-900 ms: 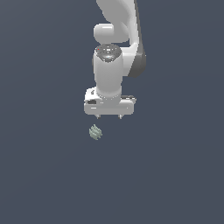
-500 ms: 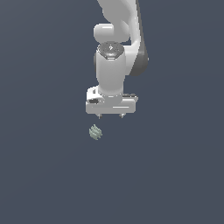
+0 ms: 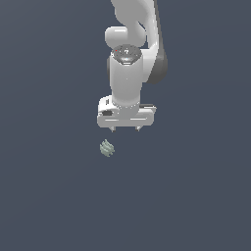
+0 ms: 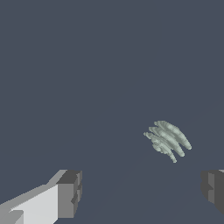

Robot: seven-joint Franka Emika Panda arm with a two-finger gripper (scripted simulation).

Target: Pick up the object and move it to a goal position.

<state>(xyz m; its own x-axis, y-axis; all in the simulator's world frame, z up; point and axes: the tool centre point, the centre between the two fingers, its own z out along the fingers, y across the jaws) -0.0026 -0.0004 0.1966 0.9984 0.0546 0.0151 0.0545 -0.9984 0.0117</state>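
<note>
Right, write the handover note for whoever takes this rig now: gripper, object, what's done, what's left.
Gripper: open and empty, fingers spread wide, pointing down above the dark floor.
Object: the small pale grey-green ridged lump lies on the floor, free of the gripper. In the exterior view it sits below the gripper and a little toward that view's left; in the wrist view it lies ahead of the fingertips, not between them.
Done: nothing grasped yet.
Left: line the open fingers up over the object, descend, close, lift, and carry it to the goal. No goal marker shows in either view.
</note>
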